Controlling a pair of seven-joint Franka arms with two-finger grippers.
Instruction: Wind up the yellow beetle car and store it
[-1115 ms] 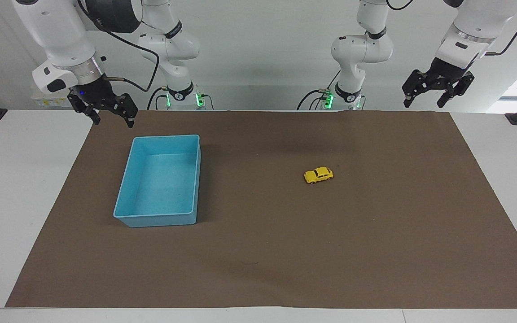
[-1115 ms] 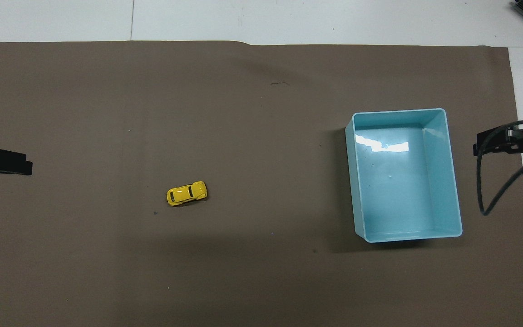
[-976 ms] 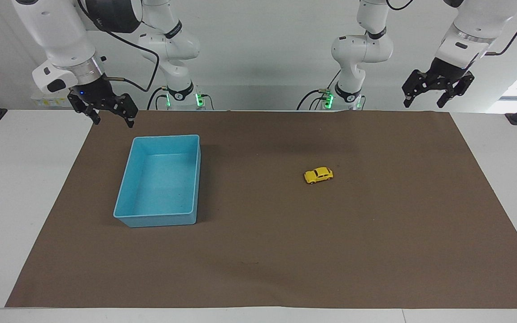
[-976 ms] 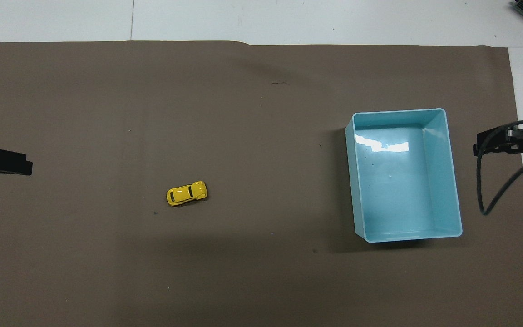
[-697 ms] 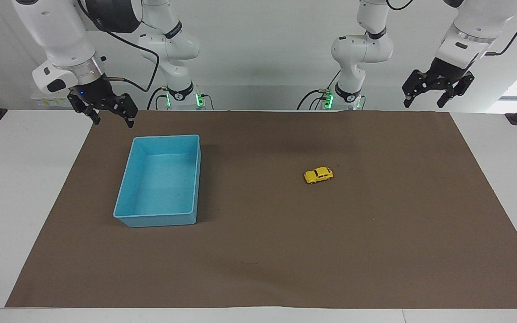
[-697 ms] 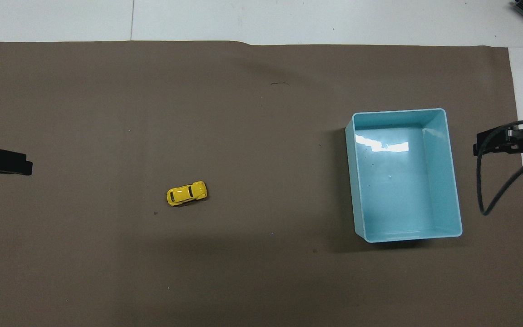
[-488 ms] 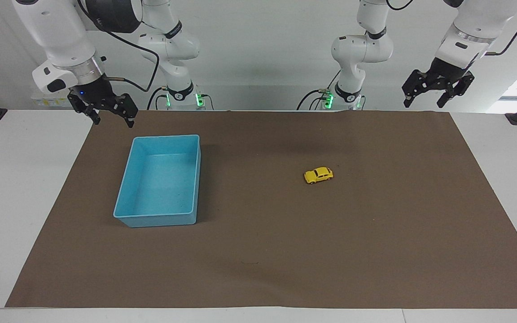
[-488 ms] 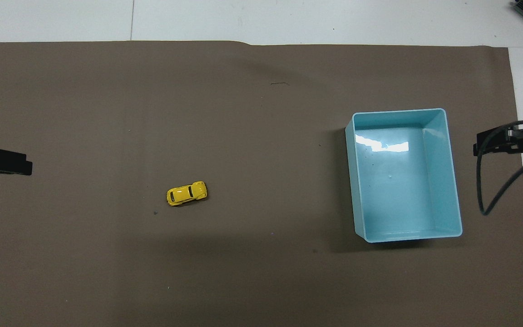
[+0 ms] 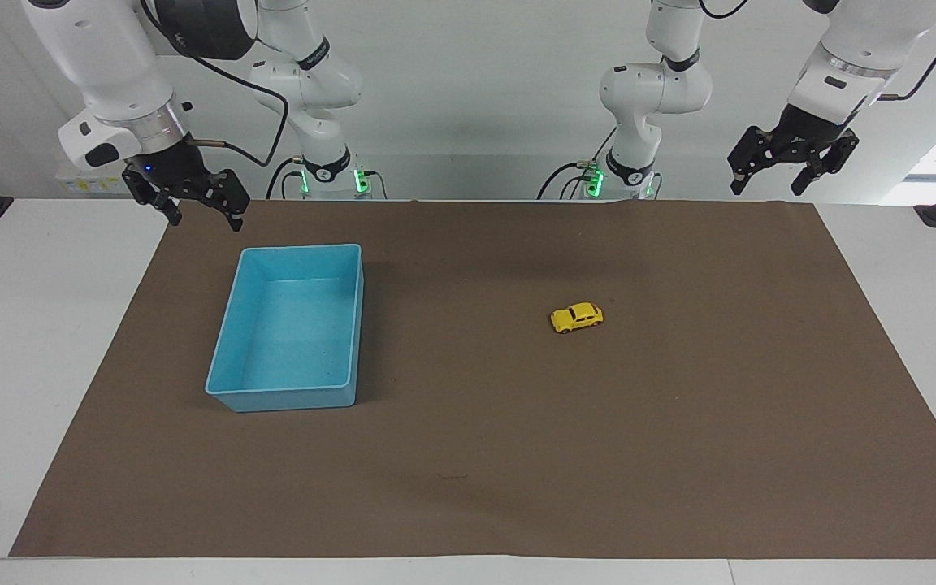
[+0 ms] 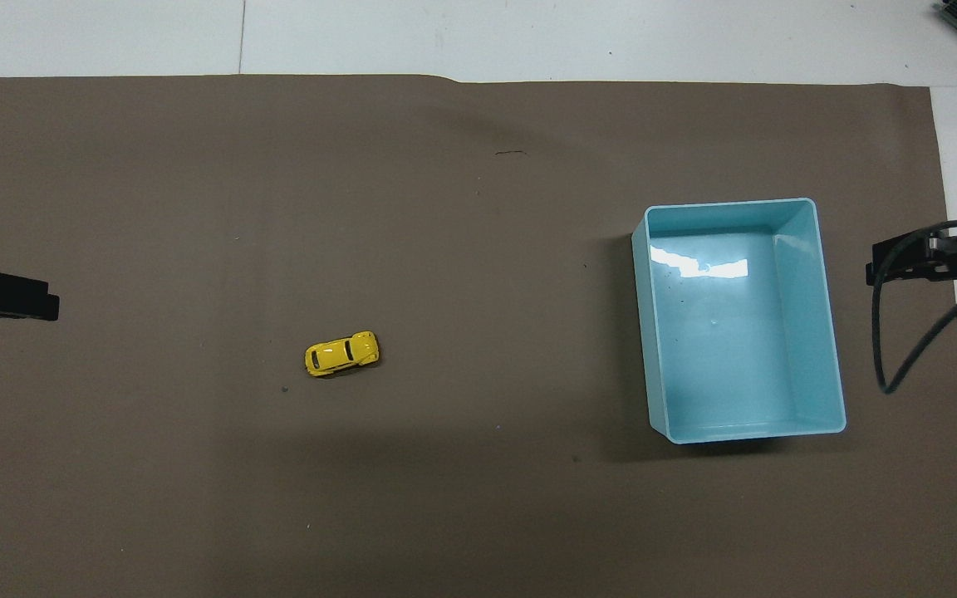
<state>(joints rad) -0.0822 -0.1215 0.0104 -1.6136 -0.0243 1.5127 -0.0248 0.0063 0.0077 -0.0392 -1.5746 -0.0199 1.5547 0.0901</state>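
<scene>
Brown-matted surface (image 9: 679, 455) carried our yellow beetle car (image 9: 576, 317) broadside at seven o'clock below the nearer, wide-open left tool (image 9: 790, 159).

White table (image 9: 45, 325); brown mat (image 9: 484, 455) (car (image 9: 576, 317), bin (image 9: 228, 341) atop).

Bright, even light falls from above; glare streaks the blue bin (image 10: 699, 266) floor, soft shadows edge it; both views are sharp.

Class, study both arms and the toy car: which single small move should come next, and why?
Probably the left end effector, open and empty, should descend toward the yellow beetle car, which sits untouched on the mat toward the left arm's end. The right end effector, also open, waits near the blue bin.
</scene>
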